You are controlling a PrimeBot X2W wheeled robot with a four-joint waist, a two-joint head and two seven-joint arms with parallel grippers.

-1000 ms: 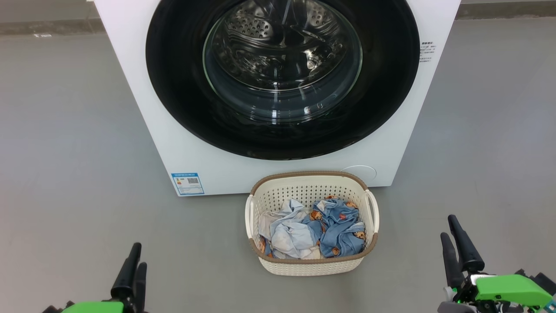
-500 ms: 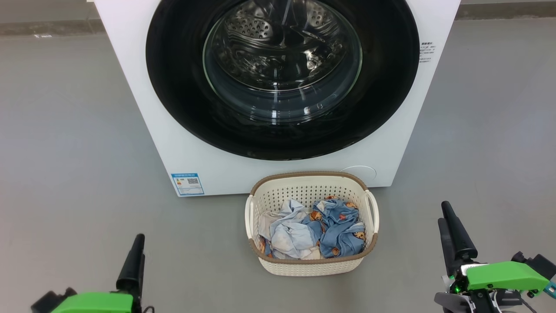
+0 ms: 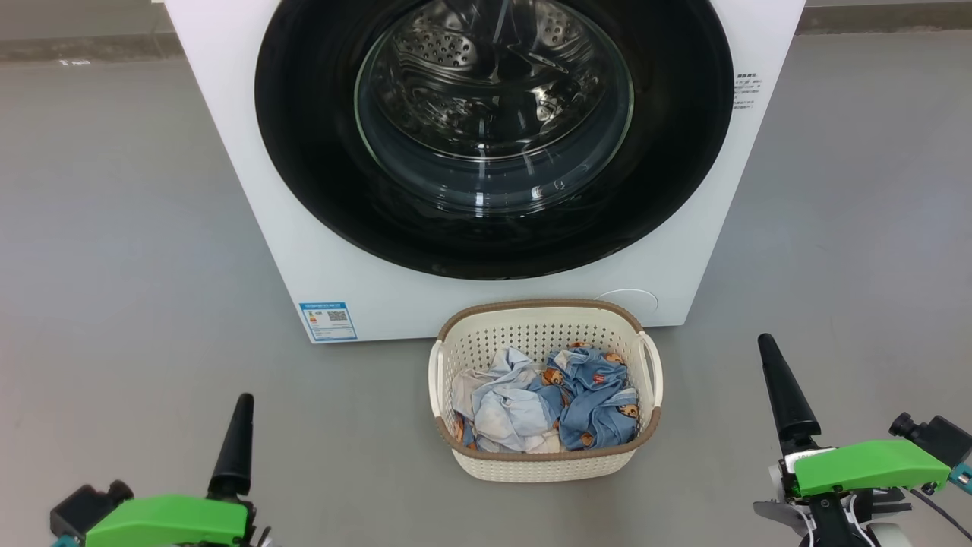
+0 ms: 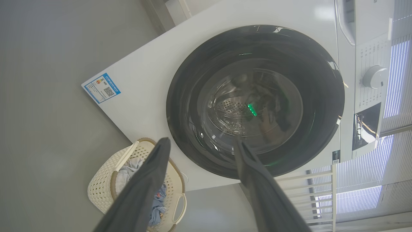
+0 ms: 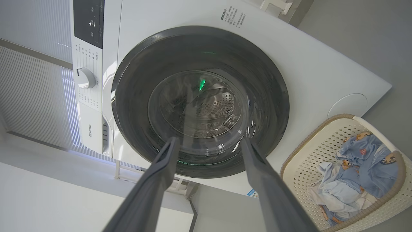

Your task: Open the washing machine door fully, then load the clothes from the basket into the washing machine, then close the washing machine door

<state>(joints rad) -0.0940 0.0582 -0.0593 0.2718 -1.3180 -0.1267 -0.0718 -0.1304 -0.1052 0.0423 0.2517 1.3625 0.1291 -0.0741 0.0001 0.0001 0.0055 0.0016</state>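
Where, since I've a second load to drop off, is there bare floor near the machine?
Bare grey floor lies left of the basket, between the left gripper and the blue label, and right of it, up to the right gripper. Crowded: the basket, holding clothes, sits close before the washing machine, under its door.

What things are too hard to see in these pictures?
Big white boxy washing machine: top cut off by the head view's edge.
Small blue label: print too small, head view.
Crumpled blue bear-print clothes: count hidden by their own folds.
Cream perforated basket: partly behind the left end effector's dark finger, left wrist view.
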